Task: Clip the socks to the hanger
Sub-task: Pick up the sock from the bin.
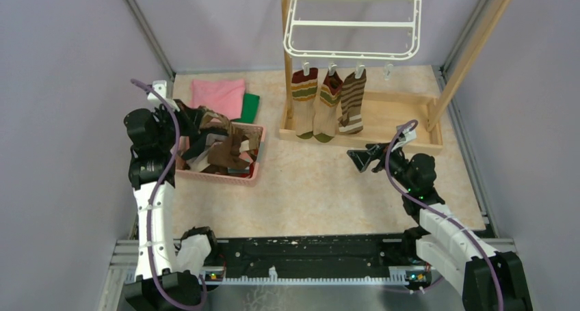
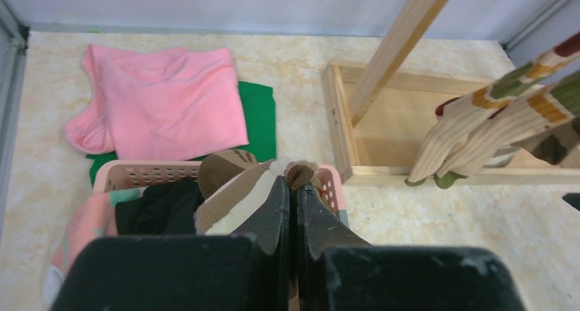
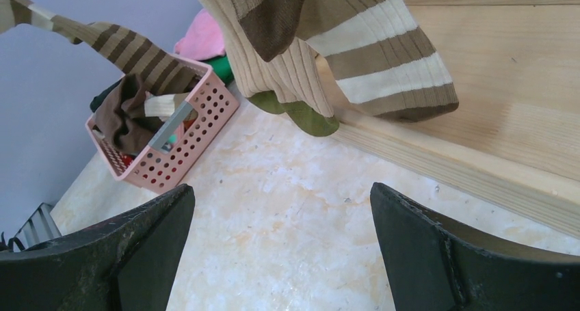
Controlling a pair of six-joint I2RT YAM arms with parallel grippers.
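As my left claw (image 2: 295, 201) pinches the striped sock (image 2: 236, 195) by its tip | I fear it slips or snags in the basket (image 2: 147, 171) | right claw (image 3: 282, 195) apart

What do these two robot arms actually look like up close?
Both the left arm and right arm mix white link casings with black joints, and a purple cable loops along each. The left gripper and right gripper have black, wedge-shaped fingers with scuffed edges.
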